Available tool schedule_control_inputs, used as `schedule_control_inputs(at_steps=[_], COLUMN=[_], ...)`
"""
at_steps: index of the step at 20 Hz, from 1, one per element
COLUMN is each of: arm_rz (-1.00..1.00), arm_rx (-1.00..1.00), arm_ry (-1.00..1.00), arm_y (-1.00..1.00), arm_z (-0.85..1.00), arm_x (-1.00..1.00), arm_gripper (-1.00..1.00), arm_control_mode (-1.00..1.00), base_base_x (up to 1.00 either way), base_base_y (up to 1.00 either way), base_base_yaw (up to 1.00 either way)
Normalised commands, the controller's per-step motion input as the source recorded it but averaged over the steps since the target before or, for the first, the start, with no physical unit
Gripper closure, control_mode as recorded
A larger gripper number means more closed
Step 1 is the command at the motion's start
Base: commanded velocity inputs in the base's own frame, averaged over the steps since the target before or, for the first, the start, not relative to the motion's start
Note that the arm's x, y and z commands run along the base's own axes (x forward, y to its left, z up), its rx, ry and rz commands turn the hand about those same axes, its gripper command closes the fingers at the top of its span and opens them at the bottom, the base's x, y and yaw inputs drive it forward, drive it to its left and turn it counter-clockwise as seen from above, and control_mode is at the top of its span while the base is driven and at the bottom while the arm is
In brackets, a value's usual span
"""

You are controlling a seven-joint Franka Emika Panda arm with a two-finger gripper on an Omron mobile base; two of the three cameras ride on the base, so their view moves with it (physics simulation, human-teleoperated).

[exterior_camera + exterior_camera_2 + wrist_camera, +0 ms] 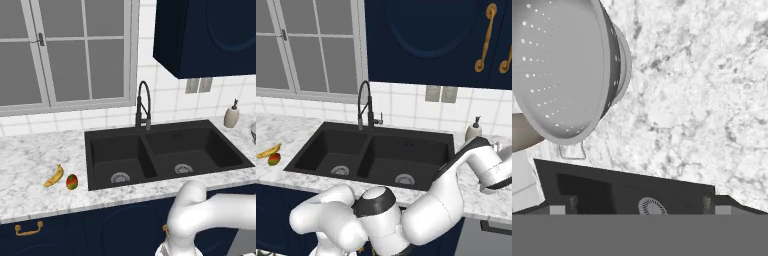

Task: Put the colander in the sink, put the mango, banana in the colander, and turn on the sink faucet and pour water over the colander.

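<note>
White marble worktop (702, 100) spreads beneath the end effector (637, 210), its jaws spread wide and empty, as the first step begins: fetching the colander (562, 75), which sits ahead and left of the fingertips, untouched. Next it must close in on the rim, then carry it to the black sink (165, 150)

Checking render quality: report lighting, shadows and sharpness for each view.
Left base view: flat even light, sink basins uniformly dark, banana sharp. Right base view: same soft light, no glare. Hand view: colander shaded grey inside, counter bright, all in focus.
</note>
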Motion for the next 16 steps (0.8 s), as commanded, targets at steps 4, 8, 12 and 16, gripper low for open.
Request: schedule_control_inputs(at_steps=[4,8,12,16], arm_rz=[-0.05,-0.09,-0.13,-0.11], arm_rx=[0.00,0.00,0.00,0.00], arm_ry=[-0.09,-0.02,0.00,0.00], arm_y=[-0.01,-0.17,-0.40,-0.33], arm_z=[-0.33,-0.35,-0.23,-0.15], arm_x=[0.37,0.35,0.35,0.34], arm_gripper=[-1.00,-1.00,-1.00,-1.00], arm_control_mode=[-1.00,-1.00,-1.00,-1.00], base_base_x=[0.00,0.00,0.00,0.00], base_base_y=[0.00,0.00,0.00,0.00], base_base_yaw=[0.00,0.00,0.00,0.00])
